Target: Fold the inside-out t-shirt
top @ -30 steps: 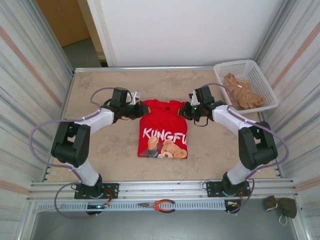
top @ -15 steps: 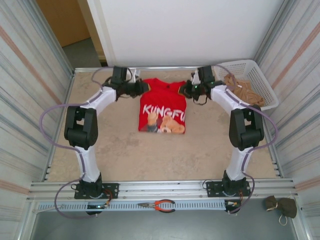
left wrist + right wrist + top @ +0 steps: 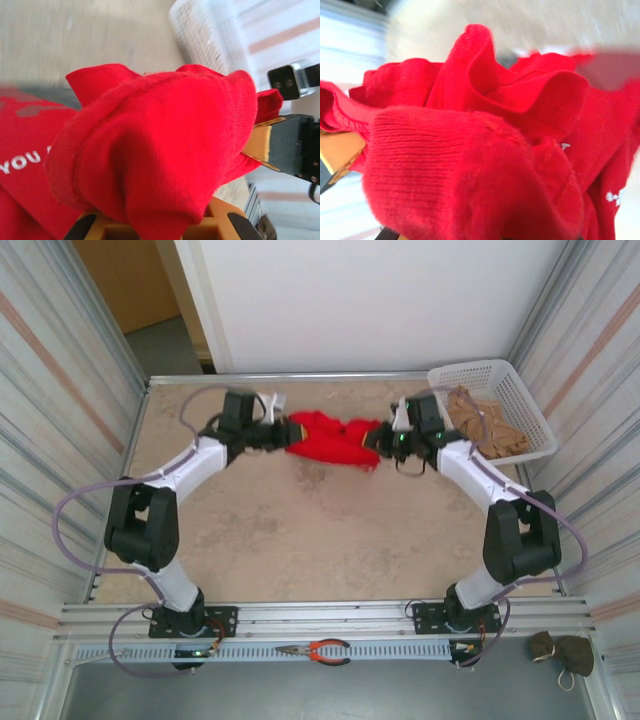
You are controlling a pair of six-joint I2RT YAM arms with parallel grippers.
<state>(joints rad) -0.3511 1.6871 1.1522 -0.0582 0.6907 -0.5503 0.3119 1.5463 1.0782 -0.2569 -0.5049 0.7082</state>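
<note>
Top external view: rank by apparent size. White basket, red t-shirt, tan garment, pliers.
1. white basket
2-3. red t-shirt, bunched up, and tan garment in the basket: these look about alike, so not ranked
4. pliers

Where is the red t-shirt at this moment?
In the top view the red t-shirt is bunched between the left gripper and the right gripper, at the far middle of the table, left of the white basket.
</note>
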